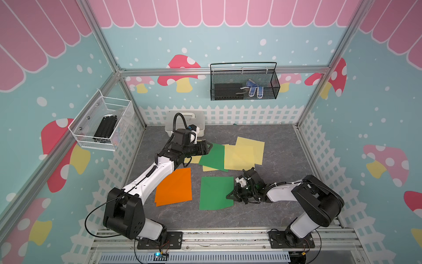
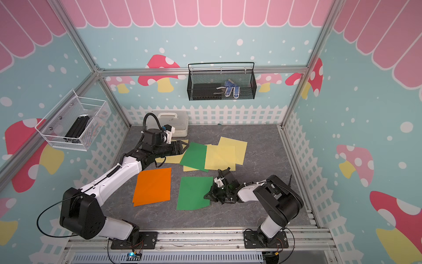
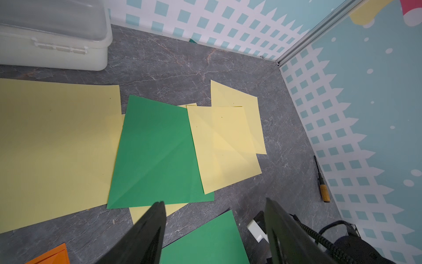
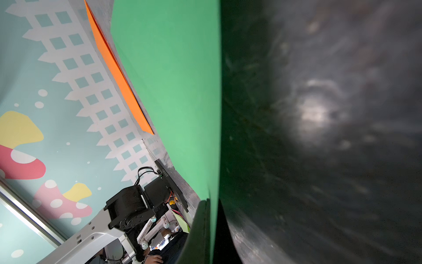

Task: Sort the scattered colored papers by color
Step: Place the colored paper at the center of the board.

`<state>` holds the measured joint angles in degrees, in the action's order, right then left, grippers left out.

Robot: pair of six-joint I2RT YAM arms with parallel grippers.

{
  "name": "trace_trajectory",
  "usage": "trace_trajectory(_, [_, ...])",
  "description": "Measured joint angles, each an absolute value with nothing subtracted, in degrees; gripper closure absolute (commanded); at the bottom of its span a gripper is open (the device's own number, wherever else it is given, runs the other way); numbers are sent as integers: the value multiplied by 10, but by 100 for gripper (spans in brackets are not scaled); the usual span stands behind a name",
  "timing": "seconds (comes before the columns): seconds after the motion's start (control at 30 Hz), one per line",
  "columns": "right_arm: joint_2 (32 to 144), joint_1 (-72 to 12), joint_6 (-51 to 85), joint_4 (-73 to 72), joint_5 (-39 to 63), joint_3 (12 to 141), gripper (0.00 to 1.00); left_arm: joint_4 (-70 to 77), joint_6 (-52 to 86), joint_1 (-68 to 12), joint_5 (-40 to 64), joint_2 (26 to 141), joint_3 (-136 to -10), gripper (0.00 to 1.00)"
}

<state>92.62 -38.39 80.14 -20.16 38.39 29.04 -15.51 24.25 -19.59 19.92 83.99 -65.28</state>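
Partly sorted: orange sheets (image 1: 174, 187) lie stacked at 8 o'clock, and yellows (image 1: 244, 153) overlap at 1 o'clock. The right fingers (image 4: 197, 235) pinch the green sheet (image 1: 214, 193) at 6 o'clock. The left fingers (image 3: 146, 235), spread wide, hover by a second green sheet (image 1: 213, 157) among the yellows.

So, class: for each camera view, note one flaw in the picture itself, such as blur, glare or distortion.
In both top views the light is even, but the straight frame posts splay outward; in the left wrist view the left hand looks dark and soft-edged; in the right wrist view the near tabletop is blurred, with a white glare patch, while the green paper is clear.
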Motion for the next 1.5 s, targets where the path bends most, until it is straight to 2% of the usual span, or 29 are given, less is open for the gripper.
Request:
trace_trajectory(0.17, [926, -387, 805, -206, 381, 290, 86, -155, 243, -196, 199, 840, -651, 29])
trace_trajectory(0.33, [926, -387, 806, -206, 378, 290, 74, -154, 243, -196, 199, 840, -651, 29])
trace_trajectory(0.6, [919, -387, 801, -194, 374, 291, 65, -153, 243, -196, 202, 840, -650, 29])
trace_trajectory(0.83, [866, -387, 761, -65, 337, 307, 58, -151, 243, -196, 203, 840, -643, 29])
trace_trajectory(1.33, [738, -387, 700, 183, 222, 330, 57, -136, 258, -194, 208, 846, -636, 29])
trace_trajectory(1.5, [729, -387, 631, 284, 154, 418, 57, -130, 282, -178, 224, 889, -638, 28])
